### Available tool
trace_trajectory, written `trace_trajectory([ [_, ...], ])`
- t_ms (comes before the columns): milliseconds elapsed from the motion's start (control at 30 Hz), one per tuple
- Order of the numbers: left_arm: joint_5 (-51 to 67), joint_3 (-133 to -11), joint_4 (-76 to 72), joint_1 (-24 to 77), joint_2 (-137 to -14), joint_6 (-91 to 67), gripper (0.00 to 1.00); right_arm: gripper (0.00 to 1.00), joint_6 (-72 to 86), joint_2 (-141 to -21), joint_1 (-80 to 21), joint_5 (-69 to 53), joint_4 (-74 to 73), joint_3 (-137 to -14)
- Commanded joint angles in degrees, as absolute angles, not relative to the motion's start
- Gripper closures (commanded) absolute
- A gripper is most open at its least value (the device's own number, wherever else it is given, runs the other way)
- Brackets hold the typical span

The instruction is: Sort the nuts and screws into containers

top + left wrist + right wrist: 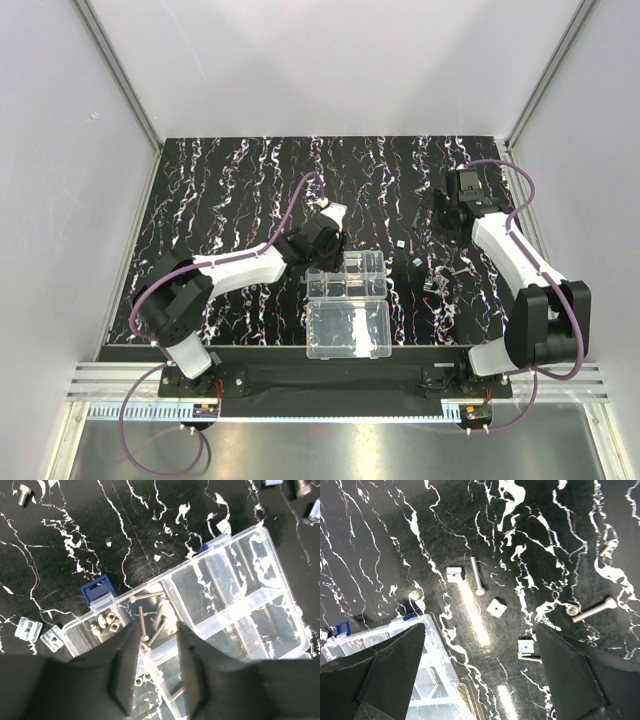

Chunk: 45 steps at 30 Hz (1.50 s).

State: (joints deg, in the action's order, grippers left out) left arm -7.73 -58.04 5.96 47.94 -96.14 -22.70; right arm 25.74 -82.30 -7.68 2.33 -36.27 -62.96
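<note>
The clear organizer box [372, 262] lies open at the mat's front centre, with its plain lid half [348, 328] nearer the arms. My left gripper [326, 245] hovers over the box's left cells. In the left wrist view it [159, 625] is open above a cell holding several long screws [142, 620]. A neighbouring cell holds small nuts [109, 622]. My right gripper [447, 213] is wide open and empty above the mat; in the right wrist view it [480, 627] stands over loose parts. These are a screw [477, 575], square nuts [497, 607] and another screw [594, 609].
More loose bits lie right of the box [436, 281]. Two square nuts [27, 629] and a screw [22, 492] lie left of the box near its blue latch [98, 591]. The box corner [432, 675] shows by my right gripper's left finger. Grey walls enclose the mat.
</note>
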Motion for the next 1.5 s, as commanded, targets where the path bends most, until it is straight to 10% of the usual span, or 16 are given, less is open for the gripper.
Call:
trace_trajectory([
  [0,-8.8,-60.5,5.8,47.7,-94.1,-22.1,0.51,0.0,25.6,-83.0,-7.4,0.3,-34.2,-63.1],
  [433,-8.4,-56.4,9.0,38.3,-73.2,-25.9,0.05,0.0,30.7,-84.8,-5.2,4.0,-31.2,-55.9],
  [867,-9.5,-49.8,11.3,31.9,-65.2,-25.9,0.01,0.09,21.9,-88.8,-4.0,-1.8,-20.3,-56.2],
  [1467,-10.0,-51.3,14.9,30.1,-67.1,-24.9,0.01,0.45,15.8,-103.4,-8.7,-0.7,-24.9,-66.3],
])
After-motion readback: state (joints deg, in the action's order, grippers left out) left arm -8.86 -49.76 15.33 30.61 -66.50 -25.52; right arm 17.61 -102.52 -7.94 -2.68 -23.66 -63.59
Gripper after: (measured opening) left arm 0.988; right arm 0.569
